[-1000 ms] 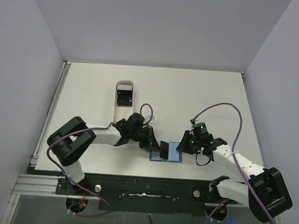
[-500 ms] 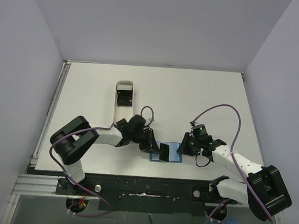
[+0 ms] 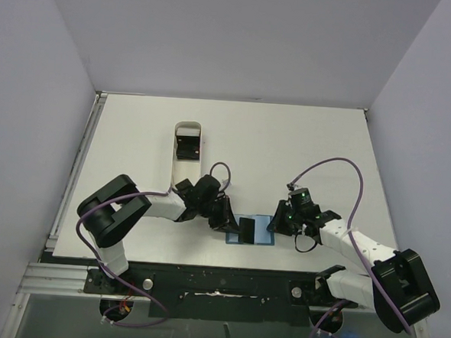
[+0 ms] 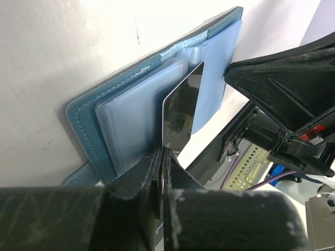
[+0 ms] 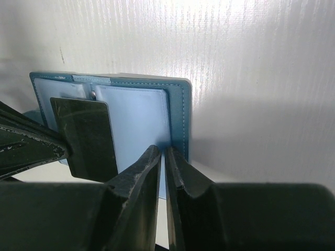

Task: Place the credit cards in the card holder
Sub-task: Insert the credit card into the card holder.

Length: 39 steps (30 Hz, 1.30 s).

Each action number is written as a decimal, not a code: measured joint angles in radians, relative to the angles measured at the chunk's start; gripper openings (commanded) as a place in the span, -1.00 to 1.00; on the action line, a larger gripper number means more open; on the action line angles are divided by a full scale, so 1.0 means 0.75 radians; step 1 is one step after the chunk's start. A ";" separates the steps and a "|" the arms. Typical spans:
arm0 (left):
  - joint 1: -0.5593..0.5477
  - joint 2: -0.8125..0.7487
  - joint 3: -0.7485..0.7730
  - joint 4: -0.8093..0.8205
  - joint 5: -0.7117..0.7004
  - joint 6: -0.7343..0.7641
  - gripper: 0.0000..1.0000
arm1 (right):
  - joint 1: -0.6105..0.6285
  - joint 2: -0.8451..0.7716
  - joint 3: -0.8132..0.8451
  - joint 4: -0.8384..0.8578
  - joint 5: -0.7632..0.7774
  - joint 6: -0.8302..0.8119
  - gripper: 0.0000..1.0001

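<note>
1. While the card holder lies spread open and flat on the table, the left gripper sits at the holder's left side. Its jaws are clamped tight on one black card.
2. The card is pinched by its left long edge and tilted up, with its free end hanging over the holder's middle fold, just beside the pale clear sleeves. A grip on that side looks deliberate, because it leaves the leading edge bare to slide into a pocket.
3. Over at the holder's right edge is the right gripper. Its jaws are narrowed to a slit and its tips are down on the outer edge of the right panel, away from the corners. I can't tell whether they pinch the cover or only press on it. Either way, I'd say it is there to stop the holder skating away.
4. The card is not in a sleeve yet, so I judge this is the lining-up step. The next move calls for a flatter angle and a gentle push, and a snag on the sleeve lip is the risk.
5. Beyond the holder and off to its left, well apart, the white tray holds the waiting cards.
</note>
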 measured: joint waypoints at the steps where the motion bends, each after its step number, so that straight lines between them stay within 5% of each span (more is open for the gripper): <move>1: -0.001 -0.001 0.000 0.000 -0.002 -0.003 -1.00 | 0.000 0.000 0.000 0.001 -0.001 0.000 -0.76; 39: -0.027 -0.010 0.039 -0.059 -0.099 -0.047 -1.00 | 0.001 -0.020 -0.019 0.015 0.008 0.004 -0.77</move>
